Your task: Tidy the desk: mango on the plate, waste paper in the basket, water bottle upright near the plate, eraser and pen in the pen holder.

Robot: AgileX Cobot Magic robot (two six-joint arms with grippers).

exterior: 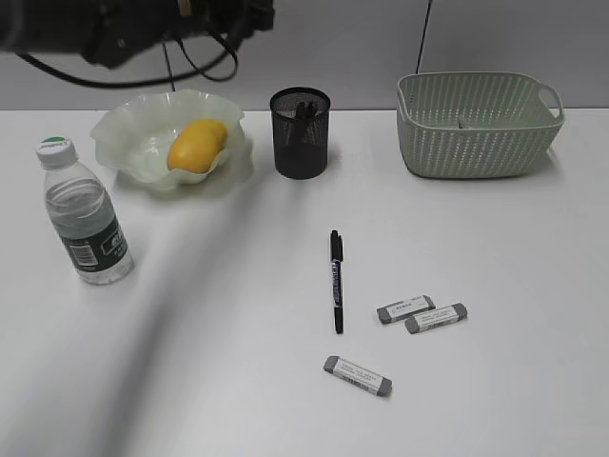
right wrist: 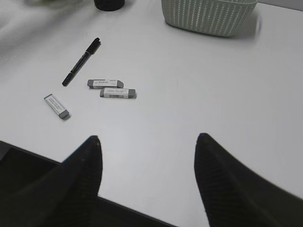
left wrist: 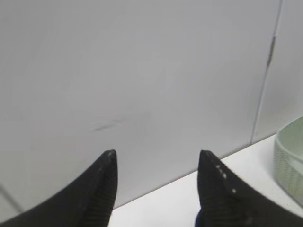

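Note:
The mango [exterior: 197, 145] lies in the wavy-rimmed plate [exterior: 128, 129] at the back left. The water bottle [exterior: 86, 214] stands upright to the plate's front left. A black pen [exterior: 336, 279] lies mid-desk, with three grey erasers [exterior: 405, 308] [exterior: 436, 318] [exterior: 357, 375] close by. The mesh pen holder [exterior: 301, 133] has something dark inside. The basket [exterior: 476, 129] stands at the back right; the waste paper is hidden. My left gripper [left wrist: 157, 153] is open and empty, held high and facing the wall. My right gripper [right wrist: 149, 137] is open and empty over the desk's near edge.
The left arm [exterior: 143, 29] hangs blurred above the plate and throws a long shadow across the desk [exterior: 533, 286]. In the right wrist view the pen [right wrist: 81, 62] and erasers [right wrist: 118, 93] lie ahead to the left, the basket [right wrist: 208, 16] far ahead.

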